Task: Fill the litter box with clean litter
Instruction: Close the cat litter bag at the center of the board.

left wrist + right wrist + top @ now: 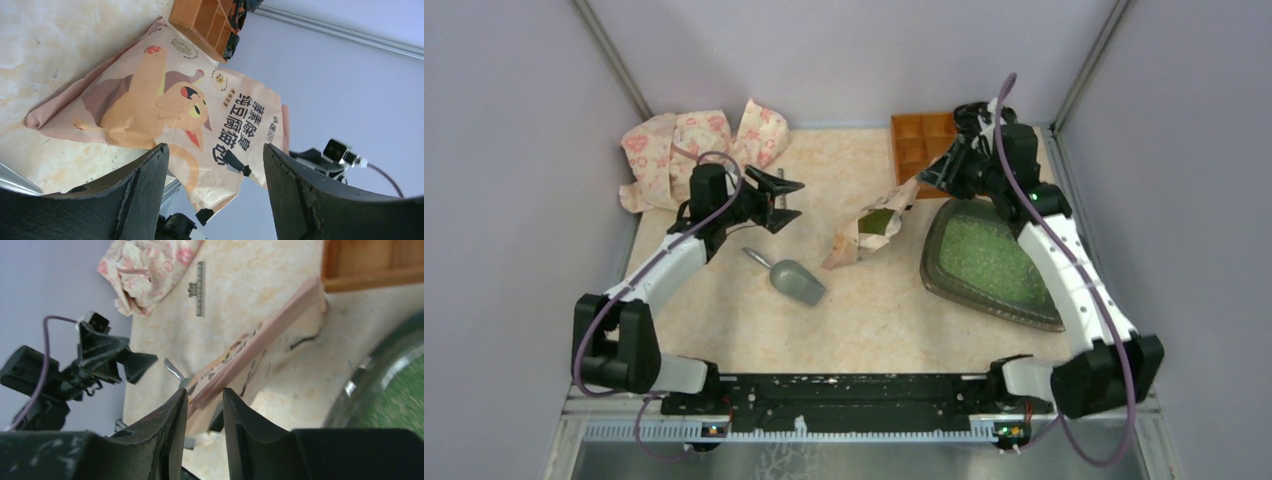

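left gripper (pixel 215 155) fingers spread wide, pink bag (pixel 165 110) ahead. right gripper (pixel 205 395) fingers narrowly apart around bag edge; cannot tell if pinching. litter box (pixel 360 375) holding clean litter (pixel 400 402) beside them, right.

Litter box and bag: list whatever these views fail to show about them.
Litter box: the right arm covers its right rim in the top view; the right wrist view cuts it off, blurred.
Clean litter: depth unreadable from above.
Bag: amount left inside, hidden by its folded mouth in the top view.
Right gripper: whether it pinches the bag's edge; its fingers cover the contact in the right wrist view.
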